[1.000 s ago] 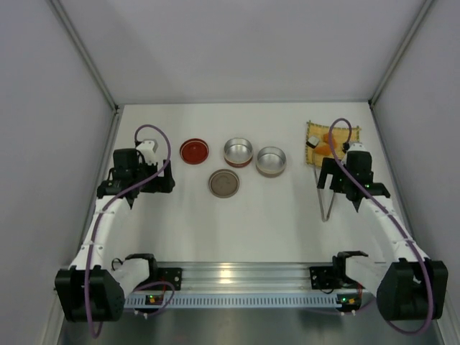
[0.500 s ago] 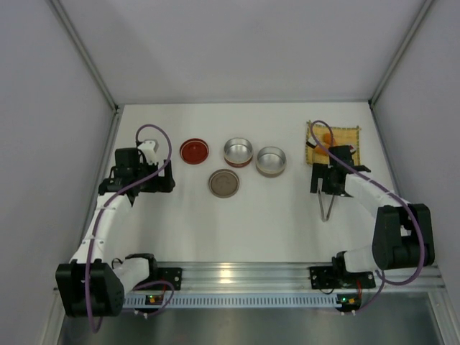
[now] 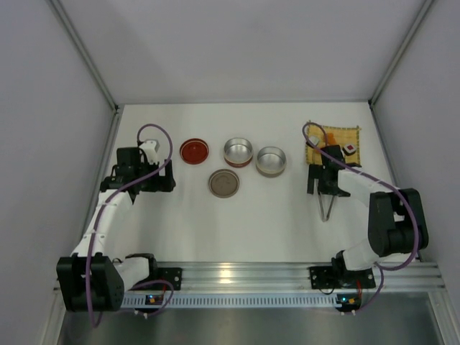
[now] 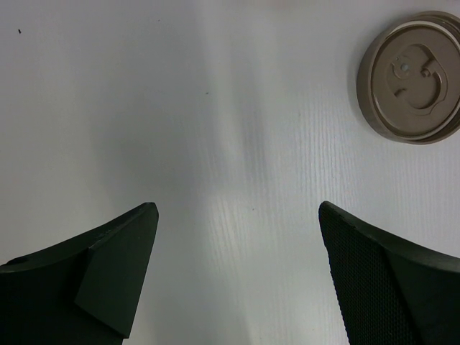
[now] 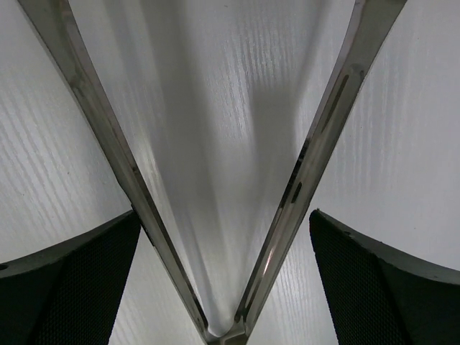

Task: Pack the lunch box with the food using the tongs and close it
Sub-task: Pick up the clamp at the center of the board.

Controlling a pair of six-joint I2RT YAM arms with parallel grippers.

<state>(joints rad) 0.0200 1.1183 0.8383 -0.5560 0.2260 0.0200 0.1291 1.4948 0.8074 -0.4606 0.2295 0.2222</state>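
While left fingers (image 4: 108,280) and right fingers (image 5: 72,287) gape empty, slim silver tongs (image 5: 316,151) form a V.

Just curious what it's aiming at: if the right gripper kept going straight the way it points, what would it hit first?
Probably the metal tongs: the right gripper points down at the white table, its open jaws straddling their narrow V. Its height above them is unclear.

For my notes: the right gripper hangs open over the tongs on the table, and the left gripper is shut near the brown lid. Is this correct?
Not quite. The left gripper is open, not shut: the left wrist view shows its fingers wide apart near the brown lid. The rest holds.
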